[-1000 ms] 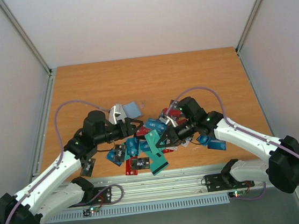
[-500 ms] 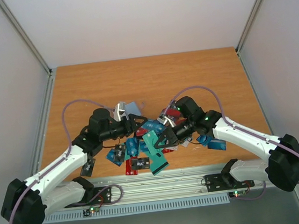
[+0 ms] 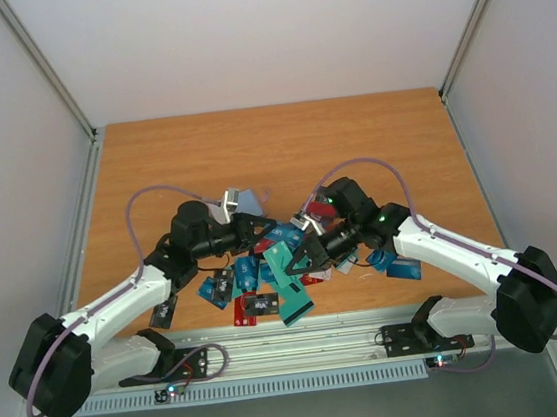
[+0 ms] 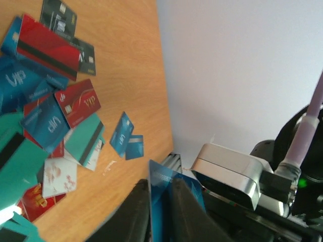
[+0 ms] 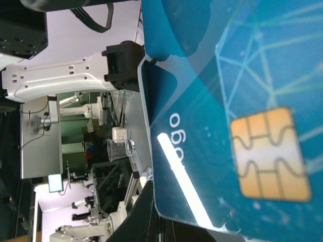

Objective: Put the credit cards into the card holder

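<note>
Locate the credit cards (image 3: 265,270) heaped in a loose, overlapping pile at the middle of the desk (image 3: 153,162). Note the left hand (image 4: 160,201) clenched on a blue card (image 4: 171,179), pinched across its flat faces and standing edge-up between the fingers. Note the right hand (image 3: 307,256) clenched on a second card, a teal-green one. Take as the card holder (image 3: 242,200), probably, the pale grey and light-blue item just beyond the left arm (image 3: 137,290); confirm before insertion, being mostly hidden there. Treat each card as light, thin, stiff across the short span yet springy along the length, and slick on both faces. Expect cards lying flat on the desk to resist a direct pinch; lift at an overhanging corner or at an edge propped by a neighbour. Grip near one short end, leaving the leading edge free for the pocket. Keep pressure moderate to avoid bowing the card or squirting it out. Brace the holder during insertion, judging it soft and light enough to slide.
</note>
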Robot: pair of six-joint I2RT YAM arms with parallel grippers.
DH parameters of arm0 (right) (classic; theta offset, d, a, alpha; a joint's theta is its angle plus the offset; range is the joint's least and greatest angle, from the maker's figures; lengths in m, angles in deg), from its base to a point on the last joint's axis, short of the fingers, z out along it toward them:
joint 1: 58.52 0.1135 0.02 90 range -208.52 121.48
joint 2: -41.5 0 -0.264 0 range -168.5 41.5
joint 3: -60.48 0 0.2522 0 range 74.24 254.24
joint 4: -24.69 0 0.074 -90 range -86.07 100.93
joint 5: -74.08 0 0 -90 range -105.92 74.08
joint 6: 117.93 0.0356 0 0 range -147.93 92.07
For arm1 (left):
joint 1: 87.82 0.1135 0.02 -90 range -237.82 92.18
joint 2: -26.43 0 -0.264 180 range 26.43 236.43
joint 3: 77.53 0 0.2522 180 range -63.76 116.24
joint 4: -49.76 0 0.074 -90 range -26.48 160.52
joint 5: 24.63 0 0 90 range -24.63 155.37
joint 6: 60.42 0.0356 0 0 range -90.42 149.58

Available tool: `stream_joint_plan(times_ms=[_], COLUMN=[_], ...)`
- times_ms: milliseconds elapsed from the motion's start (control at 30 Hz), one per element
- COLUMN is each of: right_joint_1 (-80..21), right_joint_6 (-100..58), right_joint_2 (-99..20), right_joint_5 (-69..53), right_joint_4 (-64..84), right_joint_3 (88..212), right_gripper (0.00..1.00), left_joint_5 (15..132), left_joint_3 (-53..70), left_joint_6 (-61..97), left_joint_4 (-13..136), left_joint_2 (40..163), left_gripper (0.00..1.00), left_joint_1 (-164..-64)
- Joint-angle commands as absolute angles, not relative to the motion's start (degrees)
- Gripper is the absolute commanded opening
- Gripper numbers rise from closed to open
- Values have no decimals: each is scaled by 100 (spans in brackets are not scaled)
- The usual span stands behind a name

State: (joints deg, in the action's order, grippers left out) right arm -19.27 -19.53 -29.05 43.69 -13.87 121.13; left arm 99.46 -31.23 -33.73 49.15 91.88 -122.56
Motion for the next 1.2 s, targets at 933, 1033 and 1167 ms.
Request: stream_joint_plan(times_ms=[933,1033,1167], right_joint_1=[-2348,-2345,-2345], right_joint_6=[-3114,-3327,-3300], right_joint_2=[-2477,-2065,-1821], right_joint_5=[1052,1891,3065], right_joint_4=[-4038,-3799,-3410], right_joint_3=[13031,13187,13171], right_gripper=[85,84,78], left_joint_5=[10206,11260,12202], left_joint_3=[289,605,902], left_joint_6=[982,1093,1079], left_joint_4=[10608,10660,10703], left_joint_2=[9314,9532,9748], left_gripper=[0,0,0], left_joint_1=[-12006,-12008,-12008])
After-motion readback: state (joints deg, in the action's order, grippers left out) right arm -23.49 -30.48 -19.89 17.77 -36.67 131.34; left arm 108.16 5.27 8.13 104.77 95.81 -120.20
